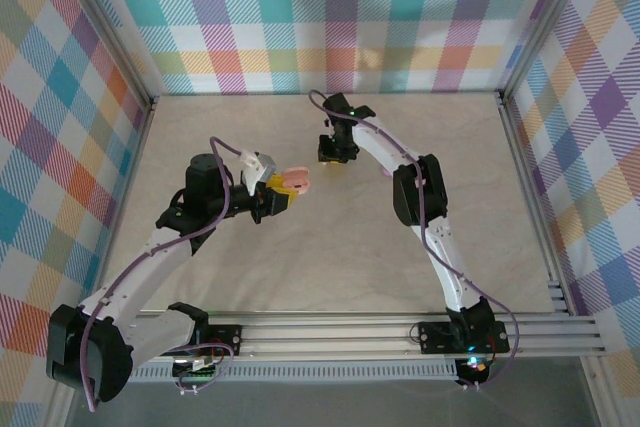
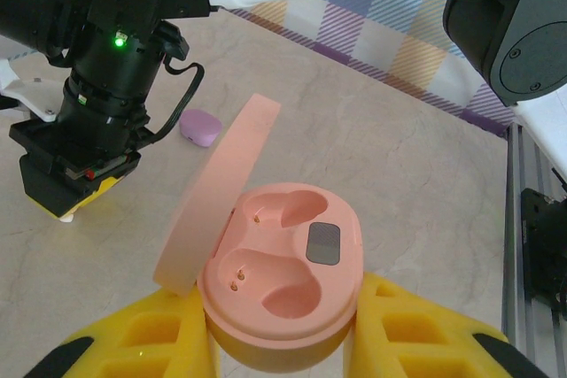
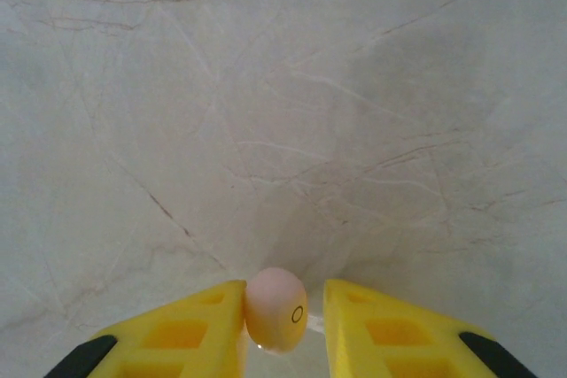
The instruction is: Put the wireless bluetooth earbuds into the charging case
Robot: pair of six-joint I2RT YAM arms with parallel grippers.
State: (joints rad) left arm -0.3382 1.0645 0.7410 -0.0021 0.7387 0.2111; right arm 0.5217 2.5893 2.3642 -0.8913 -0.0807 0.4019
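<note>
My table (image 1: 300, 277) is a pale beige slab veined like marble, with an aluminium rail (image 1: 330, 332) along its near edge. A purple oval case (image 2: 201, 127) lies on it, closed. A pale pink earbud (image 3: 275, 309) sits low against the surface; whether it touches, I cannot tell.

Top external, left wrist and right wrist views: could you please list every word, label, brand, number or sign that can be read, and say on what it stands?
No words, brands or numbers can be read.
Pale pink earbud: a small dark ring mark, no letters.
Open pink case: a blank grey patch.
Red strip on the right arm's wrist: too blurred to read.
</note>
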